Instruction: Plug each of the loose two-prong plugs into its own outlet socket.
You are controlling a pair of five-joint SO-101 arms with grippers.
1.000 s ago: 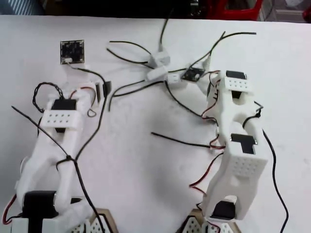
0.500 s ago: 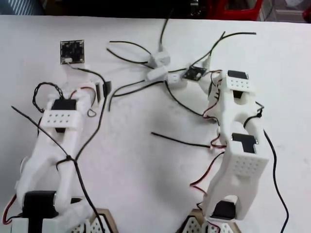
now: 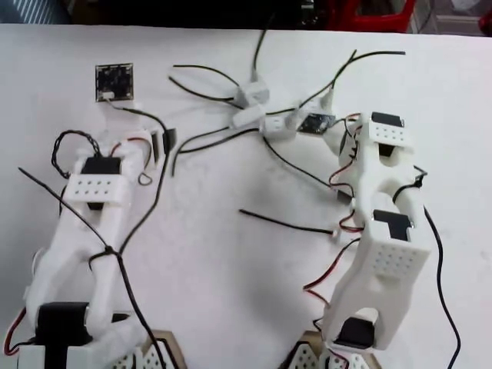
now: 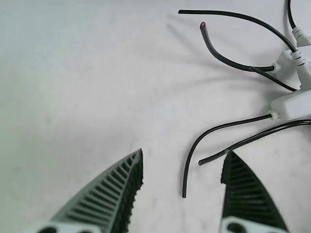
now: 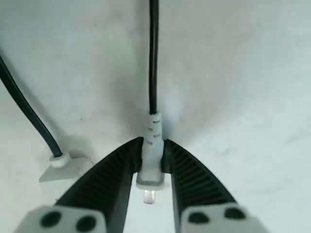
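Right gripper [image 5: 151,145] pinched a plug [image 5: 150,167] by its moulded body: light, stiff, though the limp cable [image 5: 153,58] would probably drag. Left gripper [image 4: 184,155] spread, holding nothing.

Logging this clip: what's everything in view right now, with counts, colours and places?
table: one, white, under everything.
held plug: one, white on a black cable, in the right gripper.
second plug: one, white, on the table beside the held plug.
connector bodies: about three, white, table's far middle.
loose cables: several, black, spread around the connector bodies.
square camera boards: two, dark, one at the end of each arm.
arms: two, white, near edge.
left gripper: black fingers, open over cable ends.
right gripper: black fingers, shut on the held plug.
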